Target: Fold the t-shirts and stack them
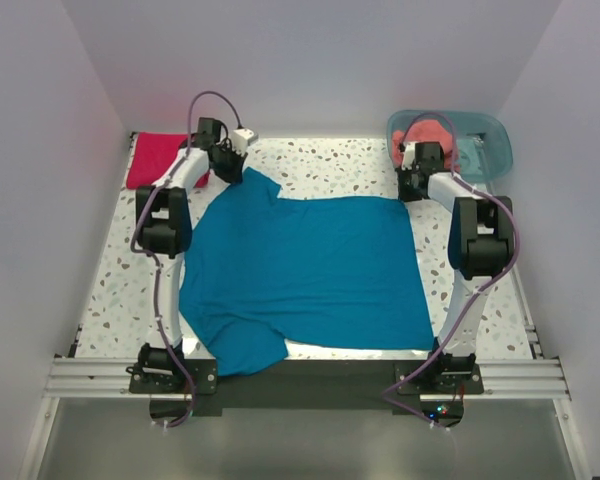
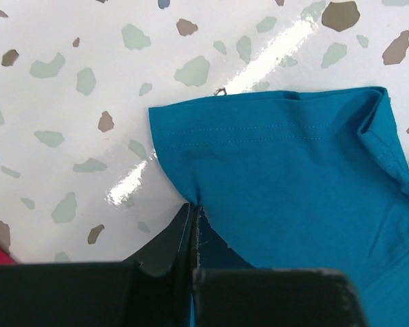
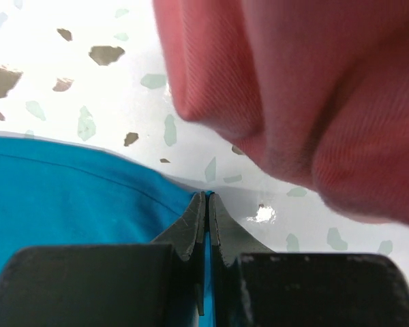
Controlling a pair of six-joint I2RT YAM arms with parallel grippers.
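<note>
A teal-blue t-shirt lies spread over the middle of the table. My left gripper is shut on its far-left corner, by a sleeve hem; the jaws pinch the cloth edge. My right gripper is shut on the far-right corner of the same shirt, cloth showing between the closed fingers. A crimson-magenta t-shirt lies folded at the far left. A salmon-coral t-shirt sits in the tub; it hangs blurred in the right wrist view.
A translucent teal plastic tub stands at the far right corner. The speckled white tabletop ends at walls on the left, right and back. A metal rail runs along the near edge by the arm bases.
</note>
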